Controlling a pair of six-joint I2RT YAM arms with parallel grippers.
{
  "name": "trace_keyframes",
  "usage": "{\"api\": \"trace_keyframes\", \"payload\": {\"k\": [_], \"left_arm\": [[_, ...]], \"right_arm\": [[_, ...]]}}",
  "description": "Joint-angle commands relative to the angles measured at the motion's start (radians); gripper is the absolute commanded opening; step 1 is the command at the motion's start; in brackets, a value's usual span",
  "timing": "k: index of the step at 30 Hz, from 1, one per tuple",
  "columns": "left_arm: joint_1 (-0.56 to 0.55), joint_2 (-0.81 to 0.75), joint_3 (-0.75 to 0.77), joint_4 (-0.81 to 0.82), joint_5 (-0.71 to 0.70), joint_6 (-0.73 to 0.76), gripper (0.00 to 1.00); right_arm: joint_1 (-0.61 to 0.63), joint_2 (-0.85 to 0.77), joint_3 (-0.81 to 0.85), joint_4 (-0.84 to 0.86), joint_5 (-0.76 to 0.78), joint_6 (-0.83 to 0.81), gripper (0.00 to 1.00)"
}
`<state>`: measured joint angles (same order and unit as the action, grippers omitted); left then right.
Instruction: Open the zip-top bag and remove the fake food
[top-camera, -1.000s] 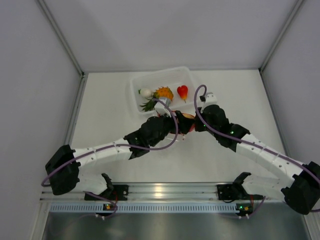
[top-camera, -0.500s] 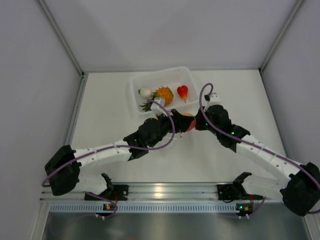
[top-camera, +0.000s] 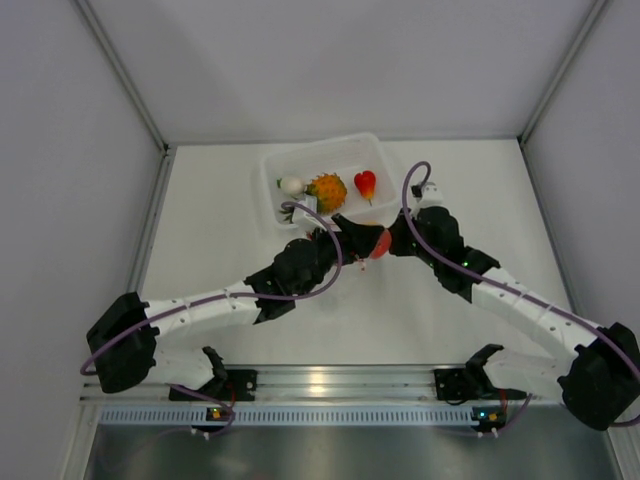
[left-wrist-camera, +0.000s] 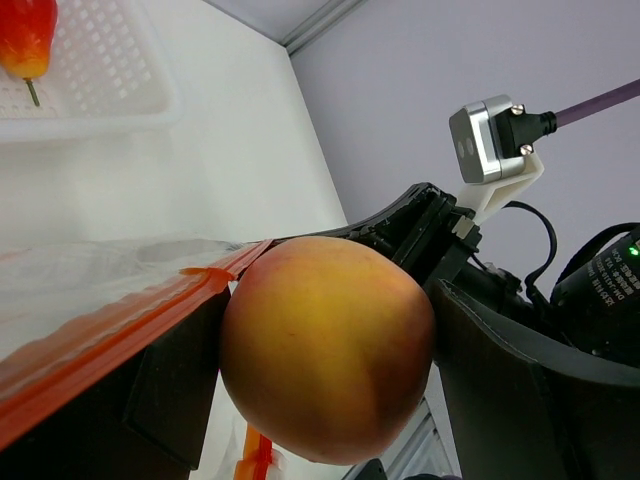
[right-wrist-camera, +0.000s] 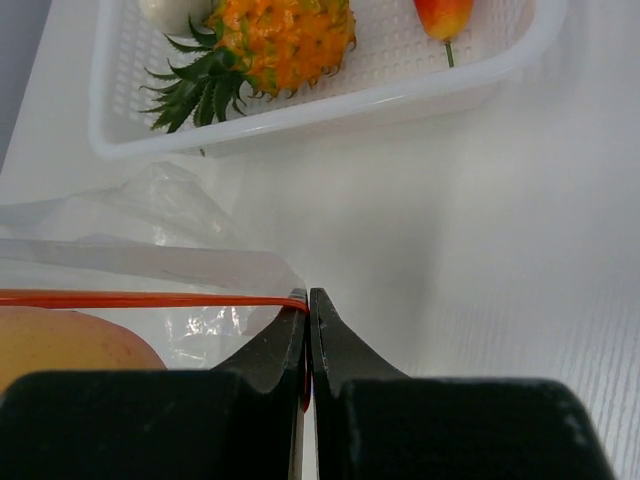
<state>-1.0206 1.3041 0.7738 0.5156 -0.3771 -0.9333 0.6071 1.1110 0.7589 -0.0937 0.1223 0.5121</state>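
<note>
Left gripper had its jaws spread wide around the peach-coloured fruit, one finger pressed against each side of it, so the fruit was clamped between them. Right gripper was pressed together, pinching the end of the red-orange zip strip. Both claws met above the middle of the white table.

At the far side of the table sat the clear tray. Just near of it lay the zip-top bag, crumpled, its strip stretched taut from the right claw's tips. The peach-coloured fruit sat right against that strip at the bag's mouth; whether it was wholly clear of the plastic could not be told.

Inside the tray lay the orange pineapple, leaves pointing left, the small red fruit well apart to its right, and the white round vegetable by its leaves.
</note>
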Motion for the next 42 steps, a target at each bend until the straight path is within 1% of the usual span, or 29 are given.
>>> {"api": "trace_keyframes", "payload": {"k": [1, 4, 6, 7, 9, 10, 13, 17, 22, 25, 27, 28, 30, 33, 35, 37, 40, 42], "left_arm": [[0.001, -0.081, 0.030, 0.159, -0.077, -0.045, 0.00], [0.002, -0.085, 0.030, 0.159, -0.086, -0.065, 0.00], [0.001, -0.091, 0.030, 0.159, -0.098, -0.065, 0.00], [0.001, -0.092, 0.032, 0.158, -0.111, -0.055, 0.00], [0.001, -0.088, 0.036, 0.165, -0.126, -0.030, 0.00], [0.001, -0.083, 0.038, 0.178, -0.134, -0.009, 0.00], [0.005, -0.057, 0.028, 0.241, -0.143, 0.019, 0.00], [0.005, -0.011, 0.032, 0.303, -0.141, 0.028, 0.00], [0.005, 0.043, 0.061, 0.351, -0.099, 0.005, 0.00], [0.005, 0.081, 0.097, 0.354, -0.074, -0.010, 0.00], [0.007, 0.104, 0.122, 0.354, -0.062, -0.012, 0.00], [0.007, 0.107, 0.127, 0.354, -0.060, -0.024, 0.00], [0.005, 0.116, 0.134, 0.354, -0.063, -0.039, 0.00], [0.005, 0.118, 0.139, 0.354, -0.069, -0.079, 0.00], [0.008, 0.119, 0.140, 0.354, -0.053, -0.114, 0.00], [0.010, 0.116, 0.136, 0.353, -0.039, -0.142, 0.00], [0.016, 0.094, 0.131, 0.353, 0.006, -0.171, 0.00], [0.022, 0.081, 0.139, 0.353, 0.058, -0.173, 0.00]], "right_arm": [[-0.069, 0.029, -0.035, -0.052, 0.146, -0.020, 0.00], [-0.089, 0.029, -0.030, -0.054, 0.131, -0.021, 0.00], [-0.104, 0.020, -0.027, -0.058, 0.094, -0.035, 0.00], [-0.104, 0.010, -0.033, -0.022, 0.004, -0.049, 0.00], [-0.104, -0.029, -0.056, 0.027, -0.088, -0.054, 0.00], [-0.104, -0.043, -0.065, 0.044, -0.180, -0.050, 0.00], [-0.081, -0.138, -0.108, 0.084, -0.246, -0.021, 0.00], [-0.032, -0.207, -0.122, 0.081, -0.263, -0.009, 0.00], [-0.007, -0.252, -0.122, 0.063, -0.245, -0.006, 0.00], [0.016, -0.243, -0.106, 0.051, -0.234, -0.023, 0.00], [0.052, -0.232, -0.087, 0.039, -0.219, -0.046, 0.00], [0.066, -0.226, -0.079, 0.026, -0.164, -0.053, 0.00], [0.100, -0.208, -0.078, 0.026, -0.130, -0.073, 0.00], [0.102, -0.203, -0.118, 0.070, -0.087, -0.043, 0.00], [0.102, -0.197, -0.142, 0.112, -0.040, -0.024, 0.00], [0.102, -0.183, -0.147, 0.118, 0.023, -0.023, 0.00], [0.100, -0.143, -0.135, 0.100, 0.108, -0.032, 0.00], [0.074, -0.117, -0.121, 0.097, 0.144, -0.030, 0.00]]}}
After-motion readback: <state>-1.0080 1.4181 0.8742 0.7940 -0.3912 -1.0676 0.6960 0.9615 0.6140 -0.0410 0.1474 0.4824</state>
